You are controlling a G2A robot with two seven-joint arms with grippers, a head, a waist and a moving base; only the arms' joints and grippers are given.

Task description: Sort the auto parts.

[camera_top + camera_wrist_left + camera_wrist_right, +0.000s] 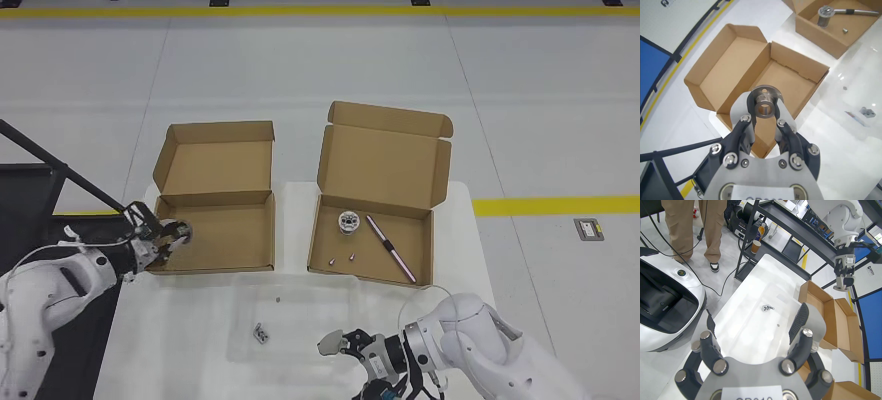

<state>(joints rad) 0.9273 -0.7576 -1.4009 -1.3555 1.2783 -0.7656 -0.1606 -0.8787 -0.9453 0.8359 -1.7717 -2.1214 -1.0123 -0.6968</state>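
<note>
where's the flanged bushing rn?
Top view: the flanged bushing is clamped in the left gripper, over the left side of the empty left box.

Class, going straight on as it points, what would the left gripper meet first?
Probably nothing close by: it points nearly level, out over the open cardboard box.
</note>
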